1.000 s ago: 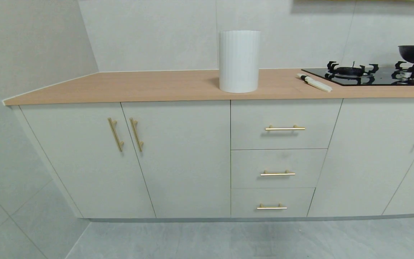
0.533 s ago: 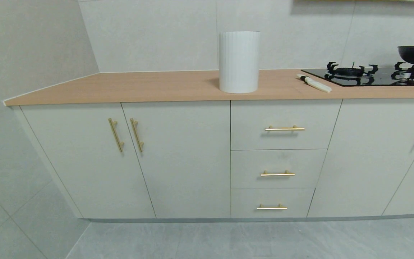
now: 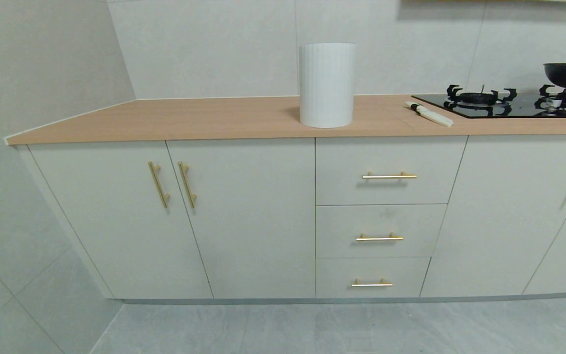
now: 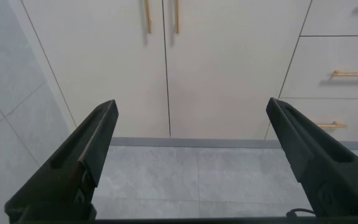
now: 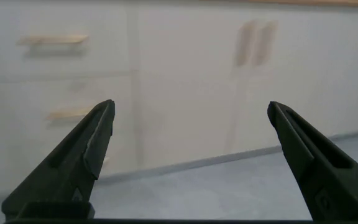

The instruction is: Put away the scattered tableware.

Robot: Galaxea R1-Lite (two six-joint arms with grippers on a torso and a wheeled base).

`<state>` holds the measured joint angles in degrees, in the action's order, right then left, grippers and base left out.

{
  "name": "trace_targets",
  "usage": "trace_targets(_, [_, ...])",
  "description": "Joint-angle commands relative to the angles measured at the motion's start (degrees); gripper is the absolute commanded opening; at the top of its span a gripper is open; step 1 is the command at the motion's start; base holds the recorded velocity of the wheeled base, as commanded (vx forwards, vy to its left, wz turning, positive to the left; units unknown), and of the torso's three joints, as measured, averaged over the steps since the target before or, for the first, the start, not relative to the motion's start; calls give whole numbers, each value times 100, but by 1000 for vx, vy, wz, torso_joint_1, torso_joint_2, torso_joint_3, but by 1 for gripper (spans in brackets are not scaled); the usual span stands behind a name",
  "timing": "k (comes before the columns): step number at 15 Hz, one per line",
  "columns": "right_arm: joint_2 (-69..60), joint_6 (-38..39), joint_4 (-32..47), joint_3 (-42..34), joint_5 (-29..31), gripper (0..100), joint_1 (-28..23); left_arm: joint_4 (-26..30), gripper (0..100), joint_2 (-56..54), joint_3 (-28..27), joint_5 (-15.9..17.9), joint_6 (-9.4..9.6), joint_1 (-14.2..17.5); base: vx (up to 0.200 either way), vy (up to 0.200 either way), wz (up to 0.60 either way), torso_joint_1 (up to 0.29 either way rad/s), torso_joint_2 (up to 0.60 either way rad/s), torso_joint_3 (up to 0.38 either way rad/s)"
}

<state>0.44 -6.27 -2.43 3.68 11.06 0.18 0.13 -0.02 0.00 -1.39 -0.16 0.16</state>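
Head view: a pale-handled utensil [image 3: 429,113] lies upper right on the counter [image 3: 189,118], beside the stove [image 3: 509,105].
Left wrist view: left gripper [image 4: 191,109] spread wide, empty, facing cupboard doors [image 4: 229,62].
Right wrist view: right gripper [image 5: 191,107] spread wide, empty; probably best lifted to the utensil's middle.

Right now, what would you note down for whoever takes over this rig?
Left pincer: open, empty, held low facing the cabinet doors.
Right pincer: open, empty, also low in front of the cabinets.
Things: a pale utensil lies on the counter beside the hob. The white holder stands upright further left.
Done: nothing visibly put away.
Left: pick up the utensil and stow it, probably in the holder.
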Motion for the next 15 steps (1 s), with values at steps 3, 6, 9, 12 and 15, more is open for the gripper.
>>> trace_targets(3, [-44,433,330,-359,-1176,100,-1,-5,100,2,0,-2,-2,2,0,0,0,0,0,0])
trace_targets(6, [141,416,234,-368,-1229,100,34,4,100,2,0,-2,-2,2,0,0,0,0,0,0])
trace_targets(9, [-44,433,225,-368,-1220,100,17,-5,100,2,0,-2,-2,2,0,0,0,0,0,0])
trace_targets(12, [-44,442,225,-368,-1220,100,17,4,100,2,0,-2,25,2,0,0,0,0,0,0])
trace_targets(15, [-44,486,225,-368,-1238,100,17,-5,100,2,0,-2,7,2,0,0,0,0,0,0])
